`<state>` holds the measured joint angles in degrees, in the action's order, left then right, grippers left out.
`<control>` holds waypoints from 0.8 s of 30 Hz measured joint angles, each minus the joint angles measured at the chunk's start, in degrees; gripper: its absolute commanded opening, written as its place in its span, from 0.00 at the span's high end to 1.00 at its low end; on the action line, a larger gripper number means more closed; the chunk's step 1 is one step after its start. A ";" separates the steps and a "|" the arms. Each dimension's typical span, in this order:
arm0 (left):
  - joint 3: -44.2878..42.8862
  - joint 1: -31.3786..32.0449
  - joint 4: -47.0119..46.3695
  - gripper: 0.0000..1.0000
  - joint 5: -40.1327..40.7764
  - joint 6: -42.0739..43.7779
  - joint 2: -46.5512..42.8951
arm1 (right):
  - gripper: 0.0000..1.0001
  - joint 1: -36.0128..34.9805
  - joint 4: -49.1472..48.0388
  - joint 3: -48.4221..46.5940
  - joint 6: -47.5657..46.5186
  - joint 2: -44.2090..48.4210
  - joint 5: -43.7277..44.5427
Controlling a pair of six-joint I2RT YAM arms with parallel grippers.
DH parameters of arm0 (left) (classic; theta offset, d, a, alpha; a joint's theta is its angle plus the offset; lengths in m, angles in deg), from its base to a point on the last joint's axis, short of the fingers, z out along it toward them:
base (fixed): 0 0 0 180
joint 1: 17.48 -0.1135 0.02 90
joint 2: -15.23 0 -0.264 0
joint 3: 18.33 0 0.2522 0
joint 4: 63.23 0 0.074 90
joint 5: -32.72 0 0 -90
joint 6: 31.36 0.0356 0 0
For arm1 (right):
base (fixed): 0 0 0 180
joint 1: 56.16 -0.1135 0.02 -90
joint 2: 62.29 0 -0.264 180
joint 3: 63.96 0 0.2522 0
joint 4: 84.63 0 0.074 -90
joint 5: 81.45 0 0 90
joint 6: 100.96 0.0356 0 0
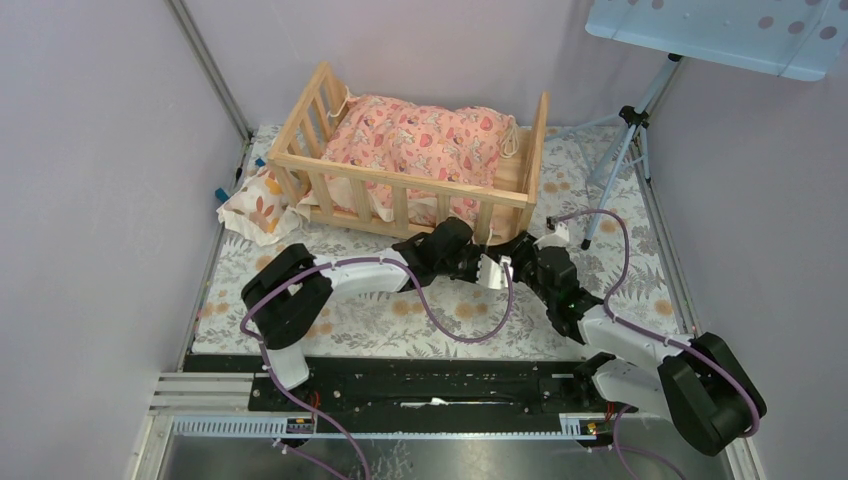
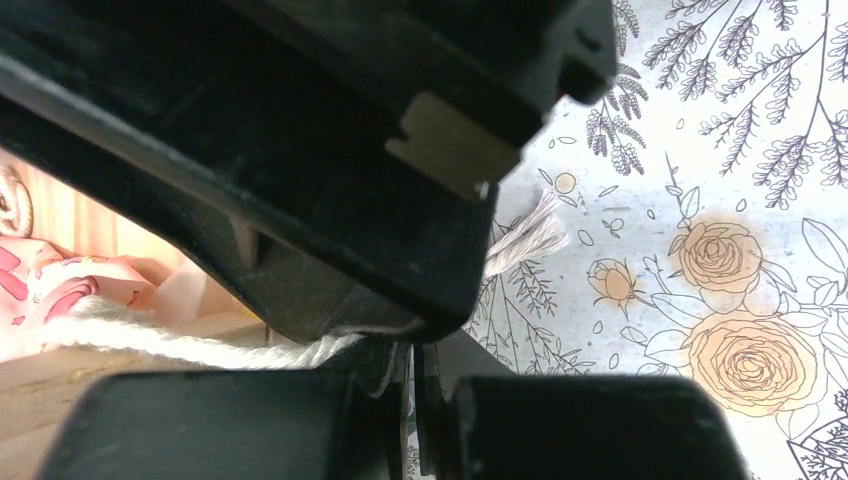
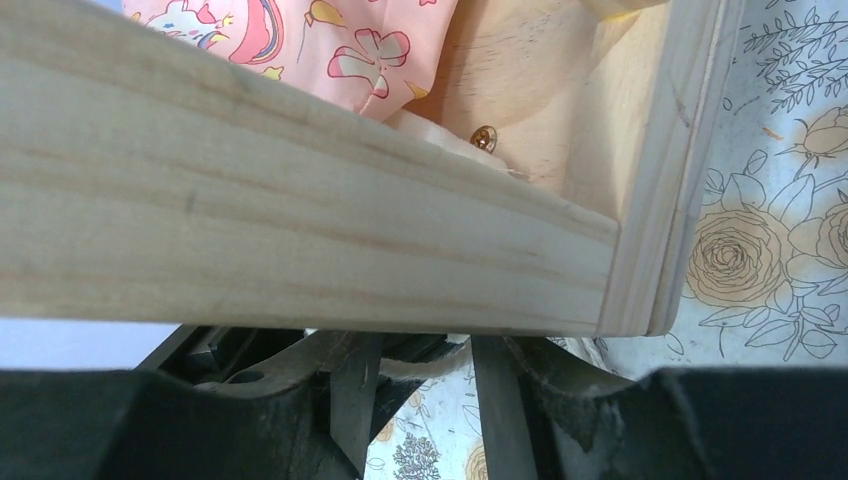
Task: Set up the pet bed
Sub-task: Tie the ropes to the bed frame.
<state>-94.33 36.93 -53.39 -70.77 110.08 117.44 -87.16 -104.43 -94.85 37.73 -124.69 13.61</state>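
The pet bed (image 1: 400,180), a light wooden crib, stands at the back of the floral mat (image 1: 440,315) with a pink patterned cushion (image 1: 420,140) inside it. A small cream pillow (image 1: 258,205) lies outside, against its left end. Both grippers meet at the bed's front right corner. My left gripper (image 1: 487,268) (image 2: 412,350) is shut, and a white cord (image 2: 150,340) runs past its tips, its frayed end (image 2: 525,242) beyond. My right gripper (image 1: 512,262) (image 3: 425,355) is open just under the bed's front rail (image 3: 300,220). The cord (image 3: 405,368) crosses between its fingers.
A light stand tripod (image 1: 625,150) stands at the back right, close to the bed's right end. A pale blue perforated panel (image 1: 730,30) hangs above it. Lilac walls close in on the left, right and back. A metal post (image 1: 210,70) runs up the left corner.
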 measured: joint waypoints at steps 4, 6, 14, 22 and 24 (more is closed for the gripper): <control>0.00 -0.15 0.00 1.00 0.00 0.00 0.00 | 0.52 0.00 0.17 -0.98 0.13 -1.20 0.04; 0.00 -0.15 -0.04 1.00 0.00 0.00 0.00 | 0.52 0.00 0.22 -1.55 0.26 -1.86 0.02; 0.00 -0.37 -0.09 1.00 0.00 -0.02 0.00 | 0.58 0.02 0.02 -2.73 1.09 -3.80 0.26; 0.00 -0.35 -0.61 1.00 0.02 -0.07 0.00 | 0.63 0.04 0.48 -2.73 1.25 -5.22 1.03; 0.00 -0.35 -0.90 1.00 0.00 -0.24 0.00 | 0.60 0.04 0.50 -2.73 1.33 -5.40 1.31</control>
<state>-94.33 36.58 -54.28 -70.77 109.84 117.44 -87.12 -103.93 -97.58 39.06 -130.08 14.92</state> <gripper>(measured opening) 0.013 0.358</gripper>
